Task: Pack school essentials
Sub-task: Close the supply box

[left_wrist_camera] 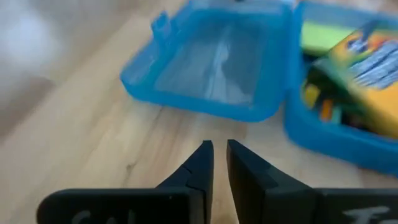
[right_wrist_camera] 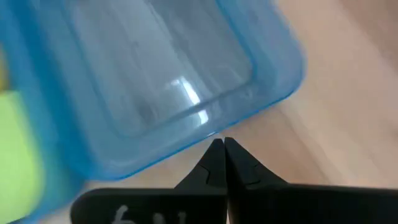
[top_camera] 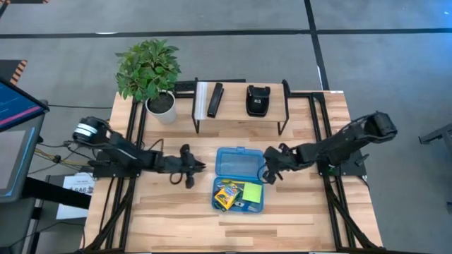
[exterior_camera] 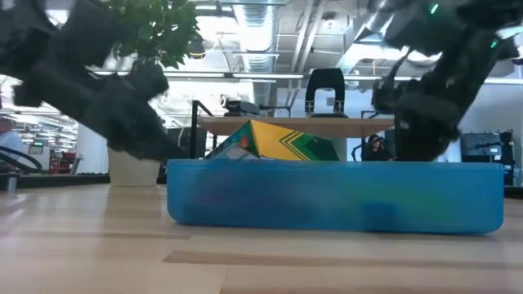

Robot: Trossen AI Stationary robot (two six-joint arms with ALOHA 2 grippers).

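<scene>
An open blue plastic case lies mid-table, its empty lid [top_camera: 240,164] flat on the far side and its tray [top_camera: 260,204] nearer. In the tray, the green-yellow crayon box [top_camera: 227,194] lies tilted, one end rising above the tray wall [exterior_camera: 282,140]. The lime-green sticky-note pad [top_camera: 252,192] lies beside it. Scissors and eraser do not show. My left gripper [top_camera: 189,169] is shut, left of the lid and apart from it [left_wrist_camera: 219,149]. My right gripper [top_camera: 272,169] is shut at the lid's right rim [right_wrist_camera: 221,144]. My right gripper's shut fingertips stand right at the lid's outer rim [right_wrist_camera: 205,132], near a rounded corner, coming steeply down from the table's right side. Whether they touch the rim, I cannot tell. The lid lies flat on the table.
A potted plant [top_camera: 161,106] stands at the far left. A low shelf [top_camera: 240,113] at the far edge carries a flat black bar [top_camera: 215,100] and a black stapler [top_camera: 258,100]. Bare wood lies left, right and near of the case.
</scene>
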